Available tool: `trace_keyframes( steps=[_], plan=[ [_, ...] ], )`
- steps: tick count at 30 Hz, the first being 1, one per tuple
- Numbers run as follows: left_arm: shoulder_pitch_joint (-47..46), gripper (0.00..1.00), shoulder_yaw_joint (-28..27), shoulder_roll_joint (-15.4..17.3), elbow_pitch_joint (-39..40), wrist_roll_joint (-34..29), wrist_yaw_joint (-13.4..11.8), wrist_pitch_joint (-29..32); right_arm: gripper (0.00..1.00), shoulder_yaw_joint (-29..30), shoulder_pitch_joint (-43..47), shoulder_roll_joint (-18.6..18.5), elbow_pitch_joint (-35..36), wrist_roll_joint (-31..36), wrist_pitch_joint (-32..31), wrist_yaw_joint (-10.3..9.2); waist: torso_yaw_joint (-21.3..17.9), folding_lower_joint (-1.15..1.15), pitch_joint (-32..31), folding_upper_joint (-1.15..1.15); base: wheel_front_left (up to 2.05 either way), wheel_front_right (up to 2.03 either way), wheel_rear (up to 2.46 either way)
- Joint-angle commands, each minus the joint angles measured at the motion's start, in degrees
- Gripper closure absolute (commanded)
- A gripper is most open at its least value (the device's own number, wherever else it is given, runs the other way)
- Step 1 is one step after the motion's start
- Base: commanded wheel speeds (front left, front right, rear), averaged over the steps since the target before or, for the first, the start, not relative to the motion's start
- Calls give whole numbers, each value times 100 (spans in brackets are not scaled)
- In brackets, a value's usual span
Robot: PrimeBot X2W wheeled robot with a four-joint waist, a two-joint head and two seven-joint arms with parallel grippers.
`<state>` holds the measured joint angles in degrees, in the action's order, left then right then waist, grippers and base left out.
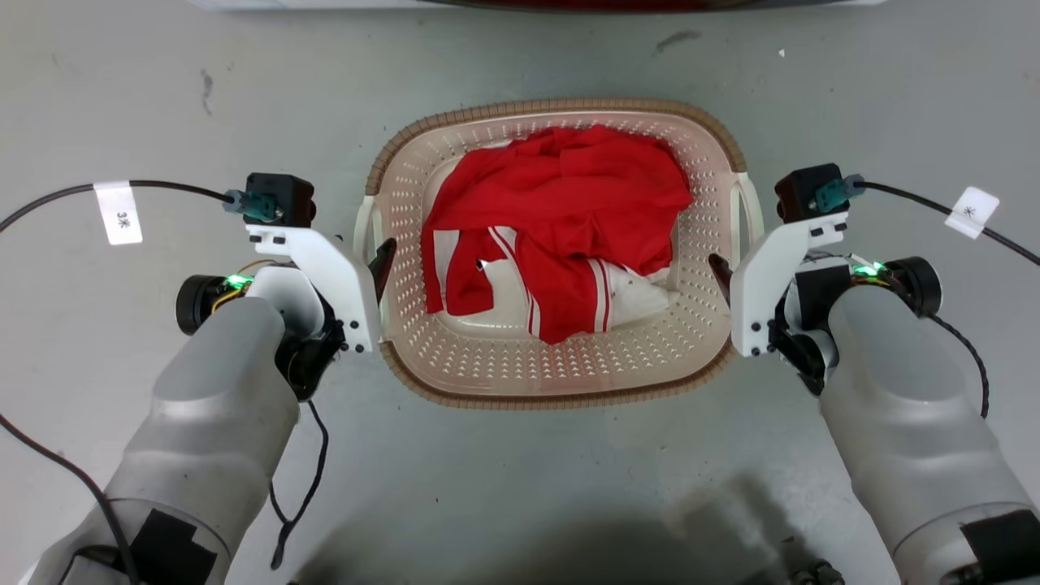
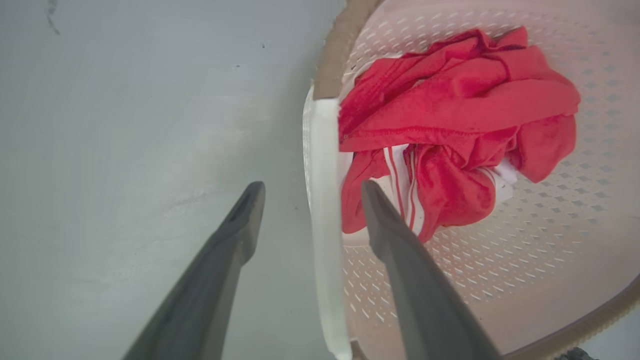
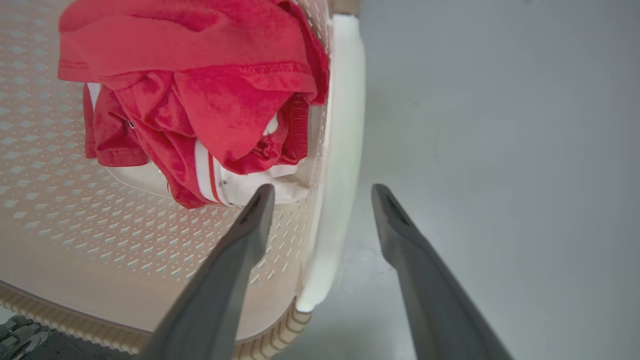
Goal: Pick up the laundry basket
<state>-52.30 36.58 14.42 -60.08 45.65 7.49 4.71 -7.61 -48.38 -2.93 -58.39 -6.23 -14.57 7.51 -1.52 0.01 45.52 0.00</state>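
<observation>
Grey forearms [image 1: 211, 390] reach up from the bottom corners so the left gripper [image 2: 312, 185] and right gripper [image 3: 324, 187], jaws wide open, each sit around a white handle [image 2: 322, 210] of the laundry basket [image 1: 487, 361] mid-frame, ready to squeeze.

Count: one cream perforated plastic laundry basket [image 1: 487, 366], brown-rimmed. Two white handles [image 1: 362, 221] [image 1: 753, 207] on it. One red-and-white cloth heap [image 1: 561, 203] inside. Two dark-fingered grippers flanking it: left gripper [image 2: 311, 186], right gripper [image 3: 322, 187].

A crumpled red-and-white garment [image 1: 561, 219] hides much of the floor of the cream perforated plastic laundry basket [image 1: 487, 357]. Beyond that basket's far rim, a pale-edged object [image 1: 284, 3] of unclear kind is cut off at the head view's top
</observation>
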Motion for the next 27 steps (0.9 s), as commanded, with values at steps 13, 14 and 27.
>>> trace_keyframes(
  steps=[13,14,27],
  plan=[
    [-571,0,441,-54,-367,461,-2,-132,0,-402,-845,10,-933,-444,281,-4,25,-1,565,0,0,0,0],
    [-596,0,470,-65,-374,491,-2,-137,0,-413,-876,10,-981,-449,305,-4,35,-1,578,0,0,0,0],
    [-720,100,877,-84,-389,972,-5,-33,100,-606,-1070,6,-1356,-720,477,-2,97,-1,583,0,0,0,0]
  ],
)
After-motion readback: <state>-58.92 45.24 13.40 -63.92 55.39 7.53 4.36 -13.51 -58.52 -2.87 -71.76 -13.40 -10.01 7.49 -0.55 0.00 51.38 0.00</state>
